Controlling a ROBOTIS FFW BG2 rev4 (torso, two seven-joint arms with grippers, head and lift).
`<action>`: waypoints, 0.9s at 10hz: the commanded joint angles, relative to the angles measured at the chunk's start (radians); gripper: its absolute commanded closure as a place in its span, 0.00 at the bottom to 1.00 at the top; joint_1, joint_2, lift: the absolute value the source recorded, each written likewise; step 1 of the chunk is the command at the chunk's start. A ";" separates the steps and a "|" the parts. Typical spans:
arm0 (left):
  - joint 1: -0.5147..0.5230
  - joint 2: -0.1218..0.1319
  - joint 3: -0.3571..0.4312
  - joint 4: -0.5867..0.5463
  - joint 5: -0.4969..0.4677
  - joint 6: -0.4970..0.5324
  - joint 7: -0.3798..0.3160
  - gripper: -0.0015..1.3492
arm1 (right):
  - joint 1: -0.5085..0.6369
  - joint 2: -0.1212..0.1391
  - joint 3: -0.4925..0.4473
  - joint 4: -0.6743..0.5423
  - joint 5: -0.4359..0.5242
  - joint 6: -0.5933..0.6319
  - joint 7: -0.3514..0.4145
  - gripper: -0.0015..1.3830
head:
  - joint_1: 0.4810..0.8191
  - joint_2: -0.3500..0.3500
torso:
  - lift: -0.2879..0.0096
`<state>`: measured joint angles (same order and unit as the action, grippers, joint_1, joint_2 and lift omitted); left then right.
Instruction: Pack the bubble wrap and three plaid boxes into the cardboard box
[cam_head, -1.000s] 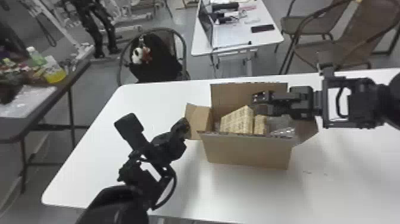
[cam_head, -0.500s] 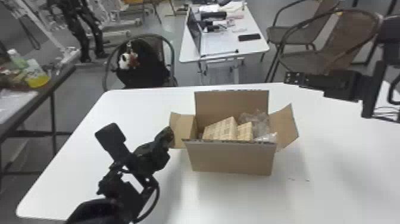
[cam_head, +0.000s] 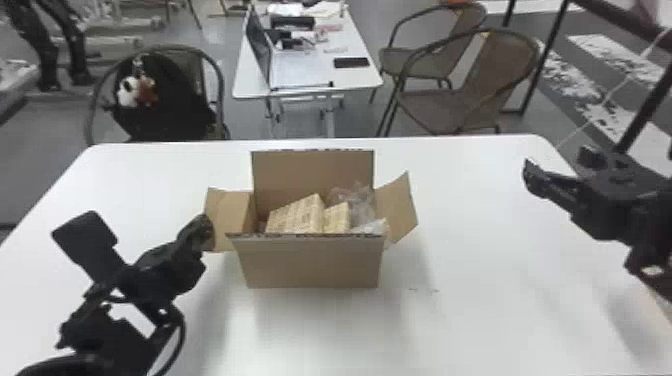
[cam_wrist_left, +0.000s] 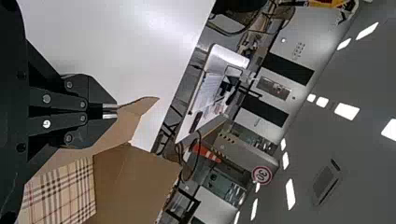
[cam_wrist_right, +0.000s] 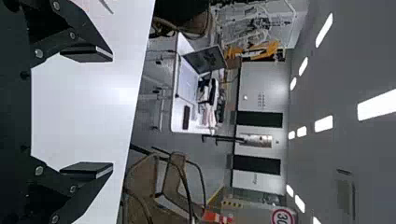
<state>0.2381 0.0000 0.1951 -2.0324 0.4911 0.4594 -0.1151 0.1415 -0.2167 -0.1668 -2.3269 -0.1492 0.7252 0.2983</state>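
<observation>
In the head view my left gripper (cam_head: 202, 227) is at the left flap of the cardboard box (cam_head: 312, 262). Plaid boxes (cam_head: 300, 215) lie tilted inside, with the bubble wrap (cam_head: 355, 200) at their right; the front wall hides their lower parts. My right gripper (cam_head: 559, 164) is above the table, well right of the carton. In the left wrist view, my left gripper (cam_wrist_left: 110, 111) has its fingers together by the flap (cam_wrist_left: 135, 108); whether they pinch it I cannot tell. A plaid box (cam_wrist_left: 65, 191) shows beside it. My right gripper (cam_wrist_right: 111, 114) stands open and holds nothing.
The carton's right flap (cam_head: 397, 210) leans outward. Bare surface of the white table (cam_head: 475, 310) extends around the carton. Beyond the table's far edge stand chairs (cam_head: 470, 100) and a smaller desk (cam_head: 300, 75) with a laptop.
My right gripper has withdrawn from over the carton, moving out to the right and uncovering its contents. My left gripper stays beside the left flap. The head view has shifted.
</observation>
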 joint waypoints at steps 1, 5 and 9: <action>0.009 -0.003 0.007 -0.003 0.003 -0.004 0.000 0.90 | 0.150 0.057 -0.039 -0.009 0.076 -0.217 0.001 0.32 | 0.54 0.50 | 0.38; 0.035 -0.003 0.035 -0.019 0.003 -0.011 -0.001 0.90 | 0.371 0.161 -0.111 0.121 0.063 -0.684 -0.007 0.32 | 0.63 0.46 | 0.38; 0.049 -0.003 0.044 -0.020 0.003 -0.015 -0.005 0.90 | 0.484 0.172 -0.226 0.301 -0.082 -0.822 -0.007 0.34 | 0.63 0.38 | 0.38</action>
<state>0.2846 0.0000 0.2384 -2.0525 0.4939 0.4453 -0.1196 0.6131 -0.0481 -0.3736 -2.0485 -0.2140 -0.0782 0.2920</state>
